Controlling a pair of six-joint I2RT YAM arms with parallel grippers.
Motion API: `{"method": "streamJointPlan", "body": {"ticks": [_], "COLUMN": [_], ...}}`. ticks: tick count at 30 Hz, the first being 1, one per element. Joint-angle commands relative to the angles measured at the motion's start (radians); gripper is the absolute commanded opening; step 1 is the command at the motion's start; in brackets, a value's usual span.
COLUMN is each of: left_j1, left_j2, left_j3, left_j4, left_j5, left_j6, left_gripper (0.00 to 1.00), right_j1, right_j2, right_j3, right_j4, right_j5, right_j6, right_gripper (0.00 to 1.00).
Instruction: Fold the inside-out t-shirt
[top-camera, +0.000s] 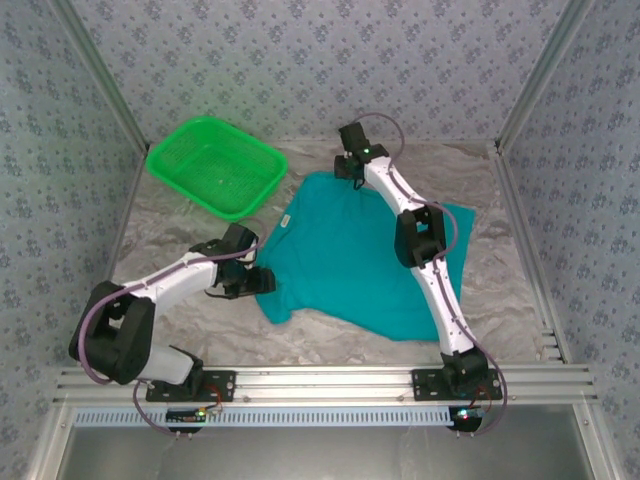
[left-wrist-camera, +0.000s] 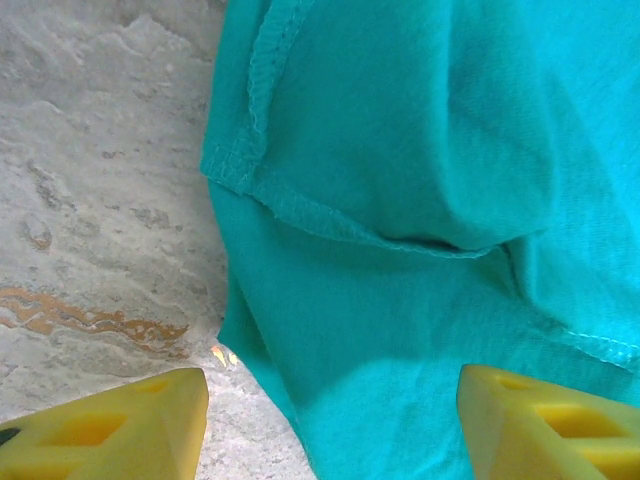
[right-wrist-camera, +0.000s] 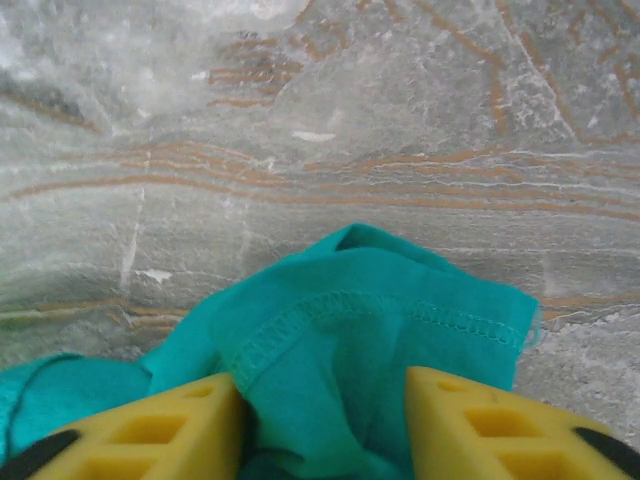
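Matt teal cloth t-shirt (top-camera: 350, 275), glossy plastic mesh basket (top-camera: 215, 170), smooth marbled table (top-camera: 330, 350)

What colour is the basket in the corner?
Bright green. The plastic mesh basket shows best from the top camera.

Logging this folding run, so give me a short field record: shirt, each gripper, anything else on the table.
t-shirt: teal, spread out on table, no print showing
left gripper: open, fingers straddling the shirt's left edge
right gripper: at shirt's far edge, hem bunched between fingers; grip unclear
basket: green mesh, back left, beside shirt
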Motion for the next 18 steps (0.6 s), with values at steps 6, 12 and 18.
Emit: {"method": "streamJointPlan", "body": {"ticks": [6,12,18], "left_j1": [0.004,0.003,0.012], "left_j2": [0.022,0.029,0.011], "left_j3": [0.004,-0.016,-0.015], "left_j4": [0.001,0.028,0.032], "left_j5": [0.016,0.034,0.05], "left_j6": [-0.007,-0.01,-0.014], "left_gripper": [0.66,0.51,0.45], "right_j1": [-0.003,-0.062,-0.127], "right_j2": [0.044,0.051,0.05], "right_j3": [0.053,0.114,0.158], "right_j4": [0.109,0.228,0.267], "right_j5": [-0.001,-0.045,-0.054], "right_j6": [0.122,0.207,0.335], "right_gripper": [0.0,0.0,0.26]}}
